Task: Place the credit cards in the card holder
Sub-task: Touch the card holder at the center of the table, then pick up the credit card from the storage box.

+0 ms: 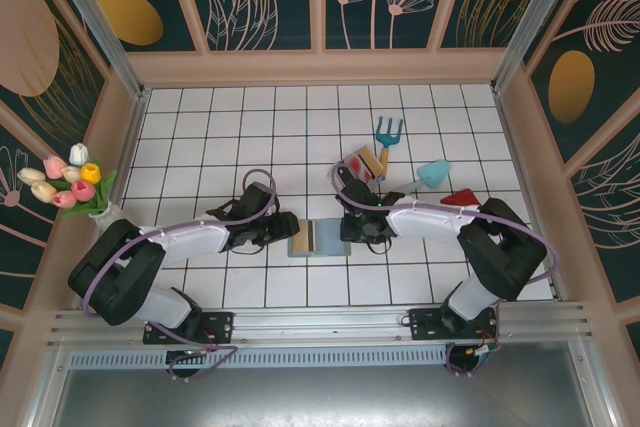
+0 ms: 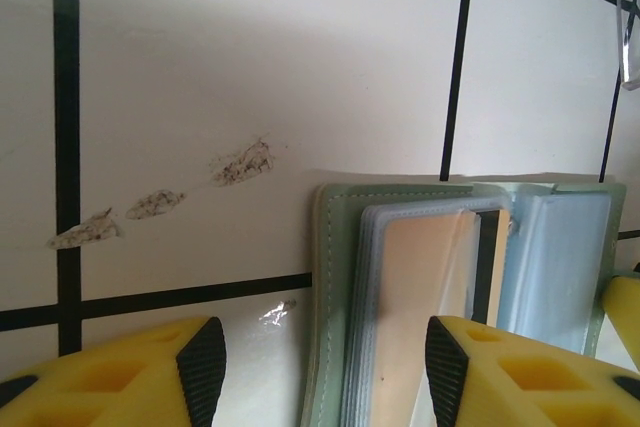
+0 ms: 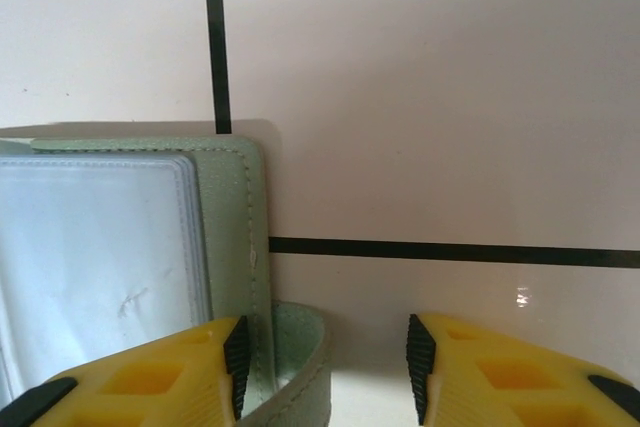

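The card holder (image 1: pixel 318 239) lies open on the tiles between my two grippers. In the left wrist view its grey-green cover (image 2: pixel 330 277) carries a stack of clear pockets. A yellow-tan credit card (image 2: pixel 420 277) sits in the top pocket, with a dark card (image 2: pixel 487 257) edge beside it. My left gripper (image 2: pixel 325 367) is open and straddles the holder's left edge. My right gripper (image 3: pixel 325 362) is open too, its left fingertip (image 3: pixel 236 357) at the holder's right edge (image 3: pixel 235 227) by a strap loop (image 3: pixel 300 347). More credit cards (image 1: pixel 363 165), red and tan, lie behind the right arm.
A blue toy rake (image 1: pixel 388 132), a teal scoop (image 1: pixel 431 174) and a red piece (image 1: pixel 460 197) lie at the back right. Tulips (image 1: pixel 66 182) stand at the left wall. A clear plastic edge (image 2: pixel 628 27) shows at the left wrist view's top right.
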You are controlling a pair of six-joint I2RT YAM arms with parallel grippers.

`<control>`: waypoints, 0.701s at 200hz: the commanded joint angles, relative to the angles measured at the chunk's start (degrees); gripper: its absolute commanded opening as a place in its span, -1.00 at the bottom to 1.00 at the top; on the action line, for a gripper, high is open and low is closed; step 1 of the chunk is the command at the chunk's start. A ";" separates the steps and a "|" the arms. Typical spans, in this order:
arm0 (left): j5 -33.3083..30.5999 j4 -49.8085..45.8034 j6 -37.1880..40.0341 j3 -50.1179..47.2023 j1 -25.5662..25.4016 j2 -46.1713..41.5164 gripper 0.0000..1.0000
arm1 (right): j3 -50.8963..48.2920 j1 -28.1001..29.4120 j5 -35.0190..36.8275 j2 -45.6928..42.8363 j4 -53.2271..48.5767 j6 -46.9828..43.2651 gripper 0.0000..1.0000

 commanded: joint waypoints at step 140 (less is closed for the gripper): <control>0.65 -3.13 0.78 37.57 -0.44 26.08 0.27 | 25.65 -21.47 -1.29 5.12 -6.96 -30.59 -0.25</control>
